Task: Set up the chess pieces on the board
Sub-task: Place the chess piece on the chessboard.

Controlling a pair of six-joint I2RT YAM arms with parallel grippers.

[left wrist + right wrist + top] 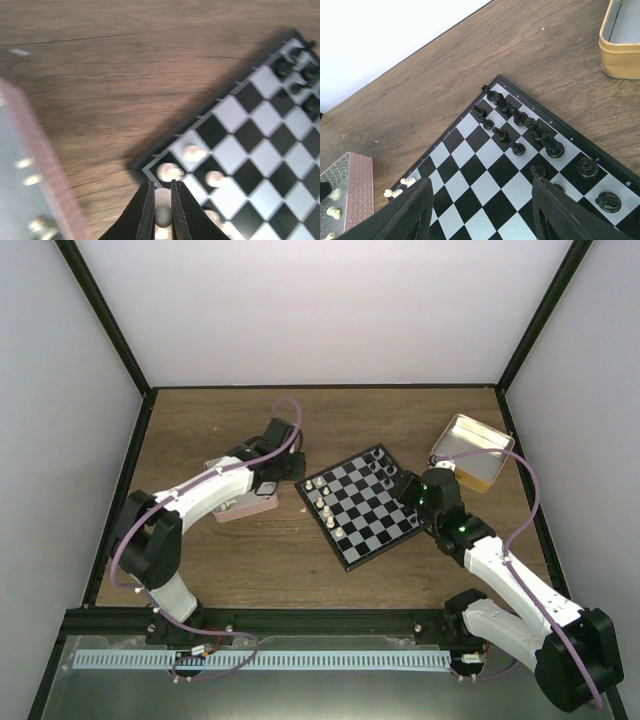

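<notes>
On the table the board lies between the left tin and the right tin.

Prob. a "6" on board rim, rt wrist view; other rim marks illegible.

Board middle open; black pieces line one edge, white pieces opposite; pink tin flanks left corner.
</notes>
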